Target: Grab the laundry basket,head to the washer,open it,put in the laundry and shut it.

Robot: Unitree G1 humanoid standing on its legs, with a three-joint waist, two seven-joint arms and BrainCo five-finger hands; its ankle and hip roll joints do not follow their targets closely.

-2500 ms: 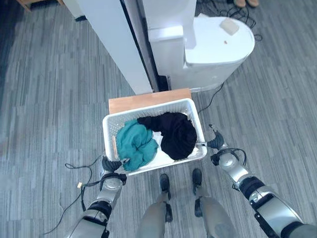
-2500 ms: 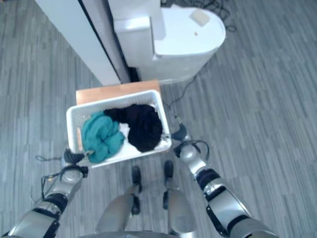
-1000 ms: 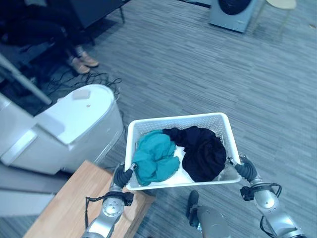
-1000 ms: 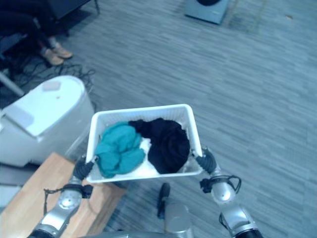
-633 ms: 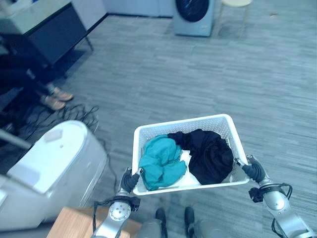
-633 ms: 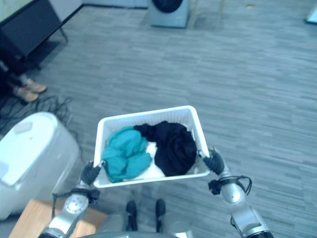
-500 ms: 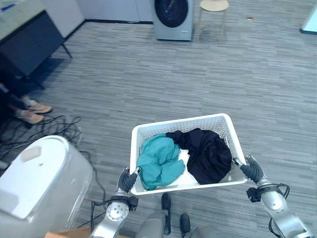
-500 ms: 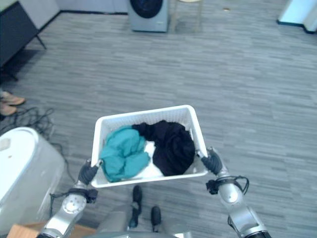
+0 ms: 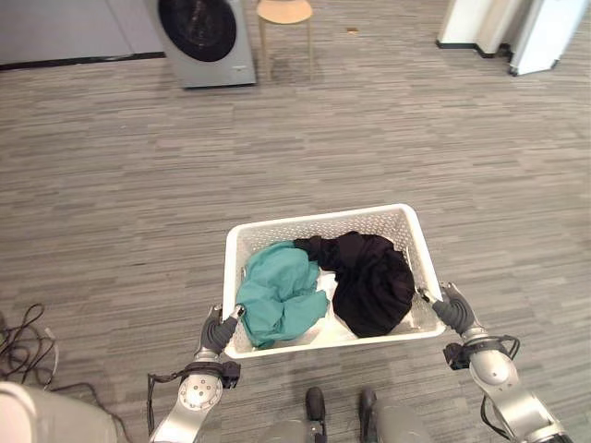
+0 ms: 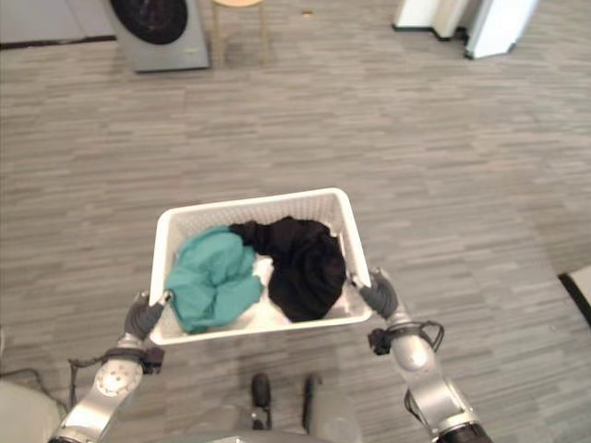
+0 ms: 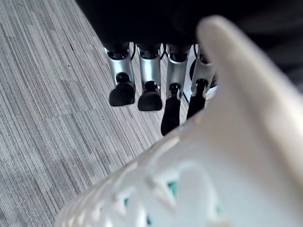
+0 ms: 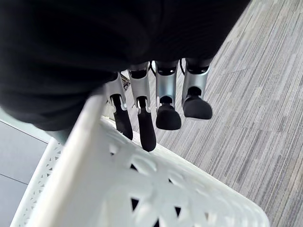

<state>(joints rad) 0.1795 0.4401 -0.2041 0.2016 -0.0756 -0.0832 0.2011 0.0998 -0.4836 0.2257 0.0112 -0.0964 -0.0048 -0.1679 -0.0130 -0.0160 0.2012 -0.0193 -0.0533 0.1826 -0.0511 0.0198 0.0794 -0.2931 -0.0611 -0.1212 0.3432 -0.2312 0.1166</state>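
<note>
Laundry basket (image 9: pixel 242 242) hangs between both hands' fingers (image 11: pixel 170 111), clamped on its rims.

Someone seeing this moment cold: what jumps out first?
The white laundry basket stands out, carried above the grey floor between the left hand and the right hand, one at each end. Inside lie a teal garment toward the robot's left and a black garment toward its right. Far ahead and to the left stands the washer with its dark round door, a stool beside it.
</note>
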